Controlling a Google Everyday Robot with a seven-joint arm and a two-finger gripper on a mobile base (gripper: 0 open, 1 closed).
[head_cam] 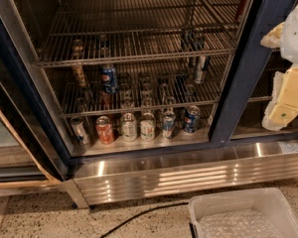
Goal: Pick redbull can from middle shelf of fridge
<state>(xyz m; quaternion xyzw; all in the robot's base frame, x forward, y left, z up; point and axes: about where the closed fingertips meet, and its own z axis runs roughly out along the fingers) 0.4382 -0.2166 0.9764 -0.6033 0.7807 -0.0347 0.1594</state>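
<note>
"Redbull can (202,69), the slim, tall silver-and-blue metal cylinder: where does it stand from the gripper?"

"The cream-and-white two-finger gripper (280,78) hangs at the right edge, outside the big dark-blue and stainless-steel fridge (248,63), its fingers (290,90) apart and holding nothing. Left of it, past the door post, the redbull can stands upright on the middle shelf (139,105), a silver wire-grid rack, toward its far right corner."

"How will it handle?"

"Light even if full, I'd judge. It should be stiff enough but thin-walled, and smooth, perhaps damp from the cold. So close on the middle of the body, across its narrow width, firmly but without crushing. Tall and slim as it is, a nudge could tip it on the rods."

"And the count?"

"One redbull can on that shelf, one stout blue Pepsi can (109,78) toward the left, and one slim brownish can (79,75) farther left, all well apart. Six cans stand in a row along the near edge of the flat steel floor panel (139,144) below. The dimmer ones behind I cannot count. One white plastic bin (238,209) sits on the near floor."
</note>
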